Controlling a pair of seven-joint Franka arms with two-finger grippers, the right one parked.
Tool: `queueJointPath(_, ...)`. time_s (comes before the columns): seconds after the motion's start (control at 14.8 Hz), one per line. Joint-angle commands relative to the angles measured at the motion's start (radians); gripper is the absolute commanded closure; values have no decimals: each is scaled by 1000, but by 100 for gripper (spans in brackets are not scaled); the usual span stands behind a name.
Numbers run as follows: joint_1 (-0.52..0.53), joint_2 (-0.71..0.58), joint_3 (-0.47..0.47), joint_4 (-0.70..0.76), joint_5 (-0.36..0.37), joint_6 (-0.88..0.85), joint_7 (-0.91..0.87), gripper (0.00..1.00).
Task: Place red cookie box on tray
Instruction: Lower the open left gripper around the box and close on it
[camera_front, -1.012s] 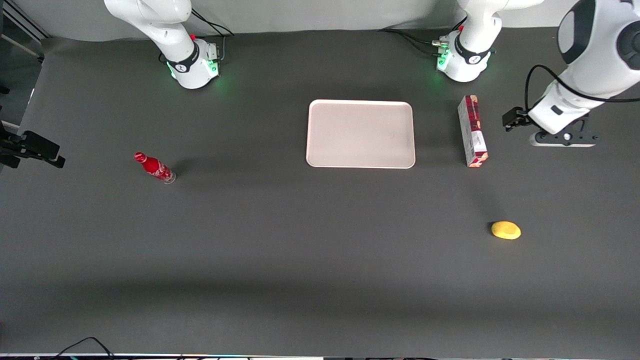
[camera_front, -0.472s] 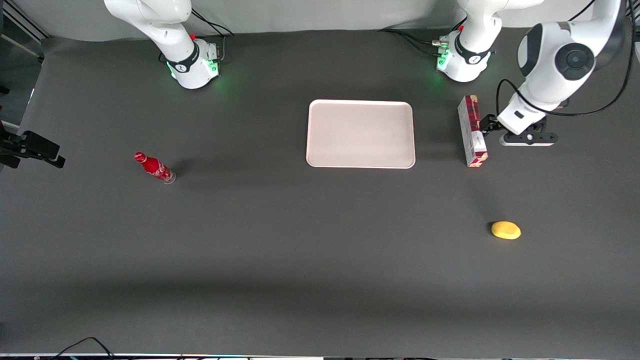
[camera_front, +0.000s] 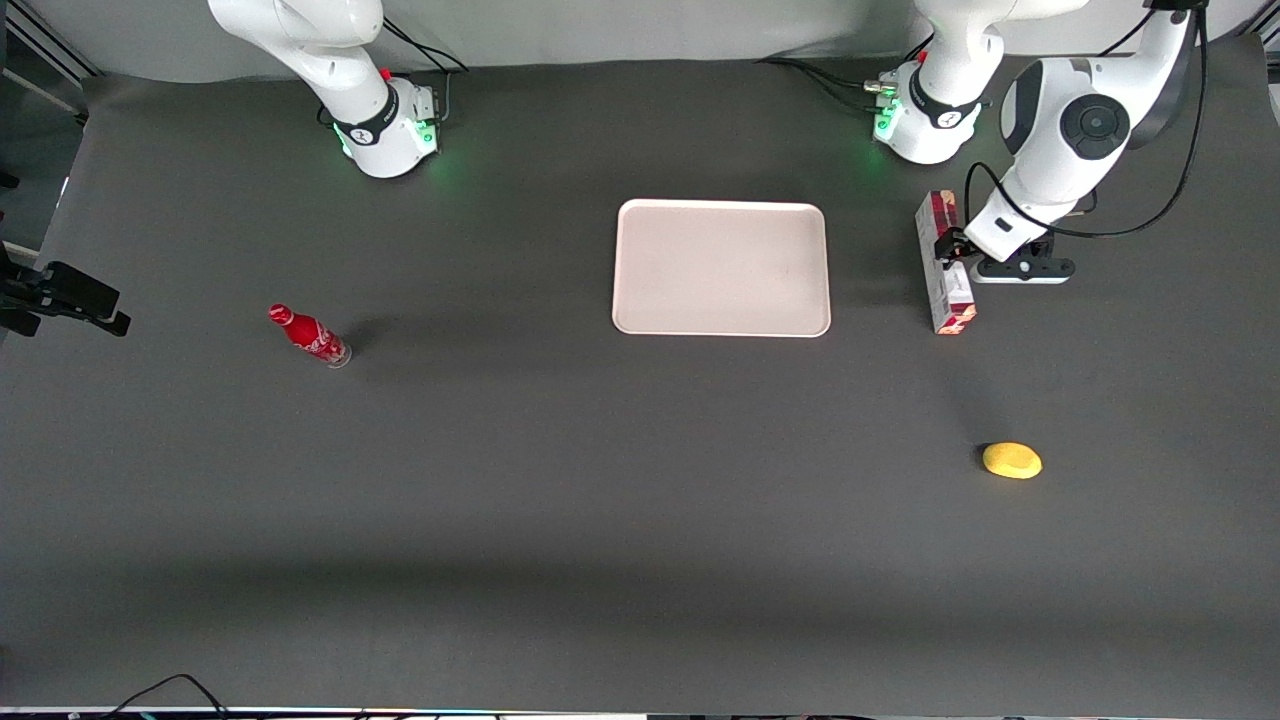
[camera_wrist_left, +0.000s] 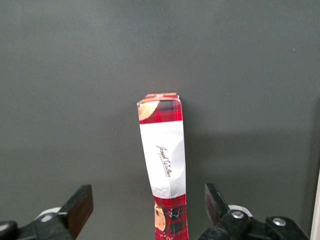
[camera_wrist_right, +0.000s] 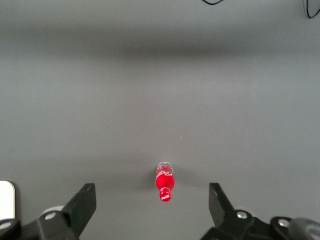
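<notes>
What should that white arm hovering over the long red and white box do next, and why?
Probably lower straight down. The left arm's gripper is open, above the long dark red cardboard cookie box, which lies between its fingers on the dark table, beside the pale rectangular tray. The fingers do not touch the box, so descending comes before closing.

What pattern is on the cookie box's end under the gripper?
Red tartan on the red cookie box, clearest in the left wrist view; the open gripper straddles it.
</notes>
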Motion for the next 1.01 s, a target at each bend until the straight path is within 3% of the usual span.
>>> queueJointPath(0.0, -20, 6, 1, -66, 5, 54, -66, 0)
queueJointPath(0.81, -24, 199, 1, -97, 5, 170, -77, 0)
queueJointPath(0.88, -26, 194, 1, -98, 6, 169, -77, 2)
queueJointPath(0.94, -26, 196, 1, -100, 5, 169, -77, 11)
